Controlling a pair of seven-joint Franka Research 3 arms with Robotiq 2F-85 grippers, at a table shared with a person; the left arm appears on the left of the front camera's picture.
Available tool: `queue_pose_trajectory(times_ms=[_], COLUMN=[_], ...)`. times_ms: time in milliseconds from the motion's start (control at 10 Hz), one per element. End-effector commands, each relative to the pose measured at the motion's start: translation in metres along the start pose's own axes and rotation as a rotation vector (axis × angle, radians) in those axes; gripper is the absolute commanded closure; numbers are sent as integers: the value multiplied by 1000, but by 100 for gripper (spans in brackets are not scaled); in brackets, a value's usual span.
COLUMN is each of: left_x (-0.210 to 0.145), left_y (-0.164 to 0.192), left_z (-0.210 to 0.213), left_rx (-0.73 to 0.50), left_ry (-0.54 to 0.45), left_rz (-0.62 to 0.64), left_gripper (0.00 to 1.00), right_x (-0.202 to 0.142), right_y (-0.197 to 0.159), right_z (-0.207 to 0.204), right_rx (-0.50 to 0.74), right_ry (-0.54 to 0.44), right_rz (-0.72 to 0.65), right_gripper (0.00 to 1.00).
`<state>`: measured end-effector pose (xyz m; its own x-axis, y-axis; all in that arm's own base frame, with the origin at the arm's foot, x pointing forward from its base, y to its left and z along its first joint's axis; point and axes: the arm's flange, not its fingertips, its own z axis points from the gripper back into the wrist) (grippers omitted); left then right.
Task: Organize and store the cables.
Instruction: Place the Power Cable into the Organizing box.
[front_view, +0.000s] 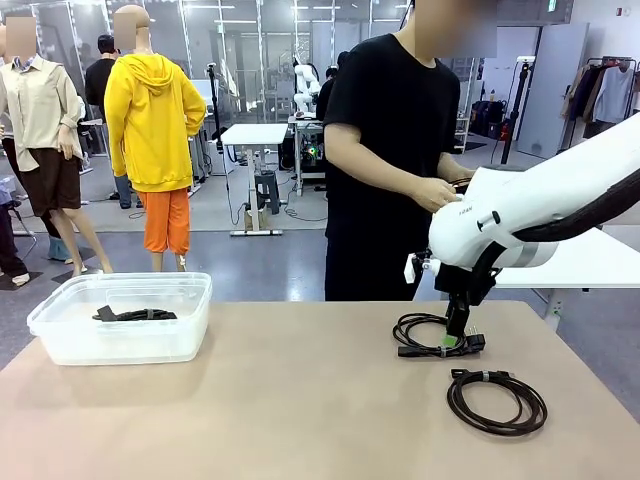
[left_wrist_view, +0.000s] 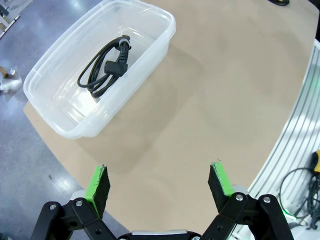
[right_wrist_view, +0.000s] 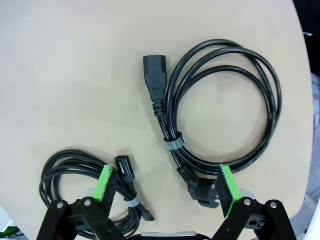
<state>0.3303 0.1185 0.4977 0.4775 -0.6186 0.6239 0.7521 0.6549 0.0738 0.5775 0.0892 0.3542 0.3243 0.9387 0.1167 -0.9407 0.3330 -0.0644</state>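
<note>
Front view: your right gripper (front_view: 458, 338) hangs low over a coiled cable (front_view: 420, 328) on the table (front_view: 250, 400), with a second cable (front_view: 497, 400) just nearer you. Left wrist view: your left gripper (left_wrist_view: 160, 187) gapes wide above the table; a third cable (left_wrist_view: 102, 67) lies in the clear bin (left_wrist_view: 50, 115). Right wrist view: the right pads (right_wrist_view: 105, 182) are spread apart, both table cables below.

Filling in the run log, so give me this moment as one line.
stored: one cable in bin | table: two cables | left end effector: open, empty | right end effector: open, low over cables
</note>
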Motion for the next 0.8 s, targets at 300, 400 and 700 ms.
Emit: queue_pose_trajectory(times_ms=[300, 400, 700], left_x=[1, 1, 1], left_y=[0, 0, 0], left_z=[0, 0, 0], left_rx=[-4, -4, -4], left_ry=[-2, -2, -2], left_rz=[-3, -3, -3], left_gripper=[0, 0, 0], right_x=[3, 5, 7], right_y=[-22, -26, -35], right_z=[-33, -38, -48], right_rx=[34, 42, 63], right_ry=[-13, 8, 30], right_rz=[51, 63, 62], right_gripper=[0, 0, 0])
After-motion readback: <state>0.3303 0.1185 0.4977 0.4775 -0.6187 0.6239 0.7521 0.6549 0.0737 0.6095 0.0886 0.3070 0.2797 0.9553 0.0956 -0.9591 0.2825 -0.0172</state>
